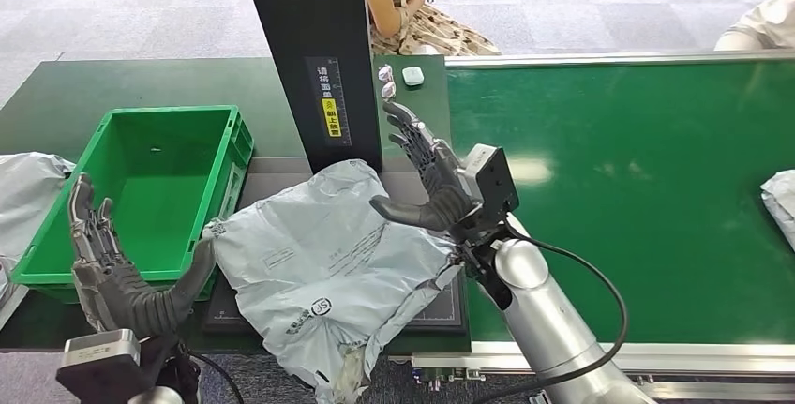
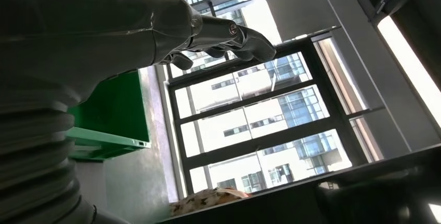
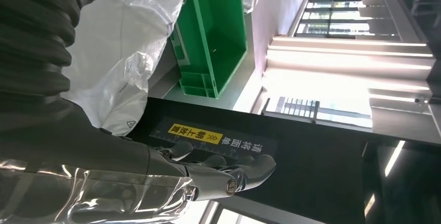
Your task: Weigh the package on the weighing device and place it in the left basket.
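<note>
A grey plastic mailer package [image 1: 328, 263] lies crumpled on the dark scale platform [image 1: 441, 310] at the foot of a black upright post [image 1: 314, 48]. My right hand [image 1: 427, 174] hovers just above the package's right side, fingers spread, holding nothing; the package [image 3: 125, 42] and post label [image 3: 197, 133] appear beyond it in the right wrist view. My left hand [image 1: 117, 268] is raised at the lower left, fingers apart, left of the package and in front of the green basket's near side. The left wrist view shows its fingers [image 2: 229, 37] beside the basket [image 2: 112, 130].
A green conveyor belt [image 1: 637, 188] runs to the right with another grey package [image 1: 780, 202] at its edge. A further grey bag [image 1: 23, 193] lies left of the basket. Small items [image 1: 412, 74] sit behind the post. People sit beyond the table [image 1: 417, 1].
</note>
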{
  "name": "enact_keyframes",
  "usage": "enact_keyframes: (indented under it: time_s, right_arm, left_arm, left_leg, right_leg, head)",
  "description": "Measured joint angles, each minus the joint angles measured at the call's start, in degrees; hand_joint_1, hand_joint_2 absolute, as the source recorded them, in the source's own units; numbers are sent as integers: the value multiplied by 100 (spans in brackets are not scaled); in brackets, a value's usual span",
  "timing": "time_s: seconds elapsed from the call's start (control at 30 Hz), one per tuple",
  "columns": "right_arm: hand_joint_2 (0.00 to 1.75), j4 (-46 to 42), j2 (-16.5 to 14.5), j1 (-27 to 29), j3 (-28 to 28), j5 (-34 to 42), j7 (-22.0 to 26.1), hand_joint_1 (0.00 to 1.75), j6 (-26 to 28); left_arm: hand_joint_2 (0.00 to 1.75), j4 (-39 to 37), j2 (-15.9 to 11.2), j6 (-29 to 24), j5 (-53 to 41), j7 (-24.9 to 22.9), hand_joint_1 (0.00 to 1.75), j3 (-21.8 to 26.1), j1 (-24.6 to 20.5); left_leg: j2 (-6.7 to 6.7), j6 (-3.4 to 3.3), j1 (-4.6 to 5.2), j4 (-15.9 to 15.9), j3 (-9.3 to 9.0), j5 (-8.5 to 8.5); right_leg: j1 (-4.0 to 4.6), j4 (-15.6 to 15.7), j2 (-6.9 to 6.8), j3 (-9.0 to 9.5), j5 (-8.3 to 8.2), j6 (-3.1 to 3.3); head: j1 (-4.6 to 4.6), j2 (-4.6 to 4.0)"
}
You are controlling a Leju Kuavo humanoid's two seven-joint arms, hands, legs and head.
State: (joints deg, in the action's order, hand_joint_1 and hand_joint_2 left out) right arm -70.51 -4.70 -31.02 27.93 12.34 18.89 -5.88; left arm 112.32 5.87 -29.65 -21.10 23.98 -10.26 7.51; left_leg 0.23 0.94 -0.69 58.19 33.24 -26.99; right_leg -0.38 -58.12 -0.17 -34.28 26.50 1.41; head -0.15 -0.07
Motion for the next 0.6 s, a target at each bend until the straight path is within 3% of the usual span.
enact_keyframes:
  time_s: [0.23,0.6]
  right_arm:
    - [175,-31,0,33,-39,58,67,0,11]
    - [175,-635,7,505,-437,285,243,0,134]
  left_arm:
    - [175,-61,-64,458,-230,-308,0,-56,-3]
    - [175,-409,-465,2181,-2888,-1680,0,-680,-177]
  left_leg:
    - [-1,0,0,1,0,0]
    - [1,-1,1,1,0,-1]
  right_leg:
    - [0,0,0,-1,0,0]
    - [-1,1,1,-3,0,0]
  head:
    - [-1,0]
    - [-1,0]
